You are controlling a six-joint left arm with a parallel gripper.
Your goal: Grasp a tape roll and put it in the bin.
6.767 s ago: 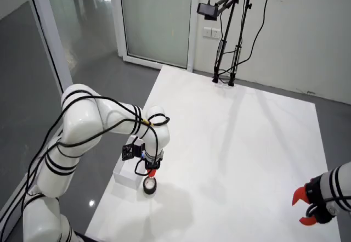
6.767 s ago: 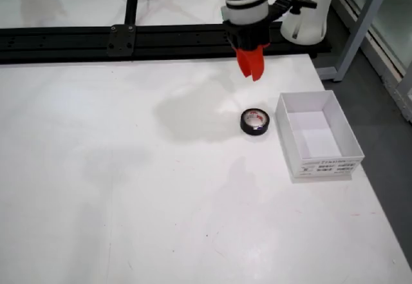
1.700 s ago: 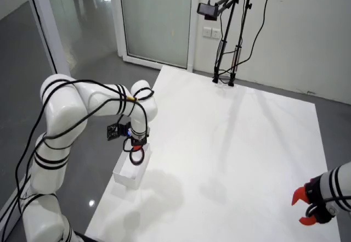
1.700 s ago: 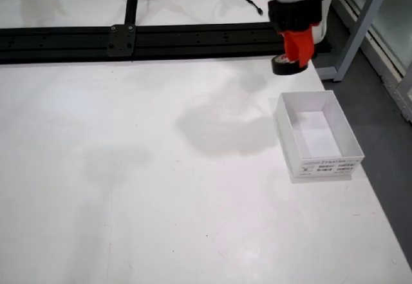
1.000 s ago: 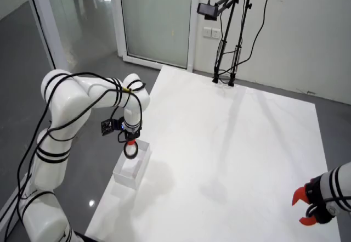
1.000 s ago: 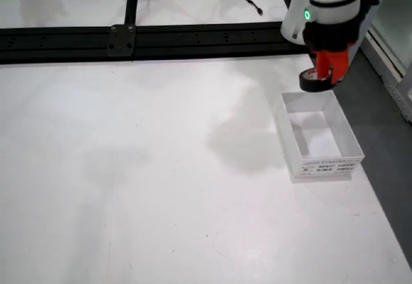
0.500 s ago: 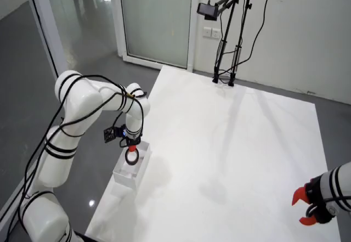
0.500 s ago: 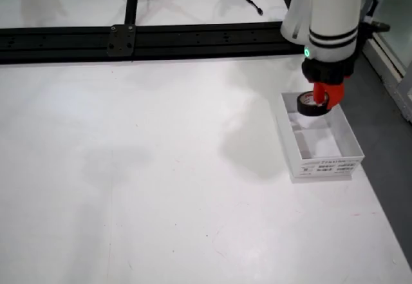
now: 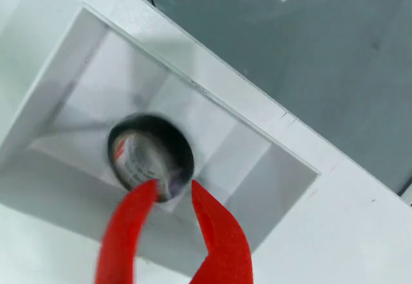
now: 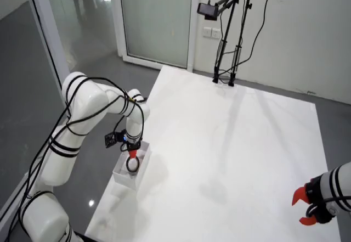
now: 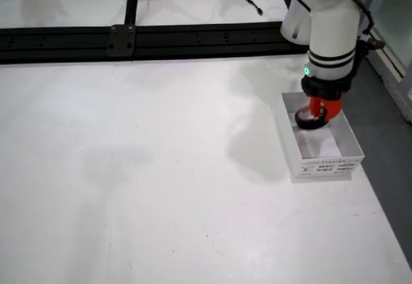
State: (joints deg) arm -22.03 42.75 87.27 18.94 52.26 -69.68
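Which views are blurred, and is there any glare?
View riding on the end effector: tape roll and bin soft with blur, a glare spot on the floor. Both fixed views are sharp; the high room view shows floor reflections, the table-level view soft shadows.

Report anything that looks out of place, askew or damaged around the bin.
Nothing stands out. The white bin sits upright and intact on the table, and the black tape roll is inside it, below the red claw, whose fingers look spread.
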